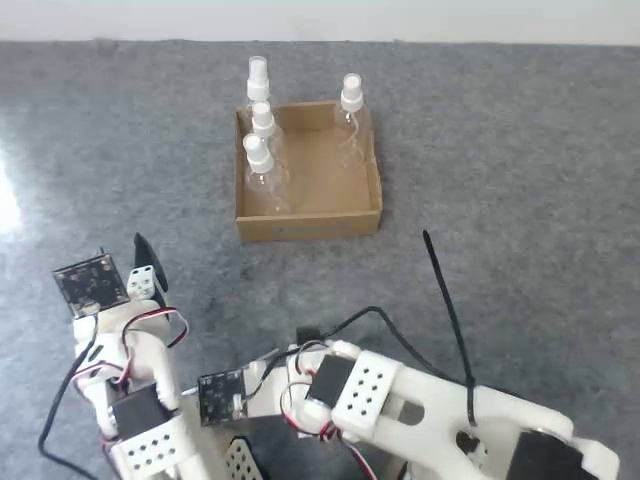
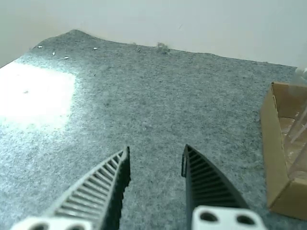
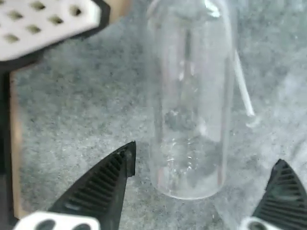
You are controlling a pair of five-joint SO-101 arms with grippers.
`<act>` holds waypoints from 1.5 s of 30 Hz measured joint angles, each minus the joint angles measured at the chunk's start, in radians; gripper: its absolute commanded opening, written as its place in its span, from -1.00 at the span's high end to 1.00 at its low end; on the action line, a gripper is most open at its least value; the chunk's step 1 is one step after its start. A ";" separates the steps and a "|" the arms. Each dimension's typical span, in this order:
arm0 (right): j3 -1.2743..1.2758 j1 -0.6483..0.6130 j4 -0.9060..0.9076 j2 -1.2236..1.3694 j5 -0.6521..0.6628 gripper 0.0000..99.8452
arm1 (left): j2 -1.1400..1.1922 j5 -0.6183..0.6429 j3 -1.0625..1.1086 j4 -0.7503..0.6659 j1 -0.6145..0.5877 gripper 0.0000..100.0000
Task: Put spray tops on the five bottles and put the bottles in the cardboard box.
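Right gripper [image 3: 206,154], jaws apart, is straddling a clear bottle [image 3: 189,96] on the grey worktop [image 3: 72,110]. Left gripper [image 2: 156,155], likewise apart, is hovering near the cardboard box [image 1: 300,225]. The box is holding spray-topped bottles [image 1: 263,165].

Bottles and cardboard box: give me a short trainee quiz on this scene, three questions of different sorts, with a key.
1. True or false: the left hand is shut.
2. How many spray-topped bottles stand at the cardboard box in the high view? A two; B four; C six.
3. Fill in: the clear bottle sits between the right hand's ___ fingers, untouched.
Key: 1 false, it is open and empty; 2 B; 3 open.
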 measured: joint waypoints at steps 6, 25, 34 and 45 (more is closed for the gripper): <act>0.000 0.003 -0.021 0.000 0.002 0.83 | 0.000 0.000 0.000 0.000 0.000 0.66; -0.091 0.170 0.035 0.000 0.038 0.85 | 0.000 0.000 0.000 0.000 0.000 0.66; -0.107 0.302 0.052 0.000 0.094 0.85 | 0.000 0.000 0.000 0.000 0.000 0.66; -0.213 0.477 0.224 0.000 0.233 0.85 | 0.000 -0.002 0.000 0.000 0.000 0.66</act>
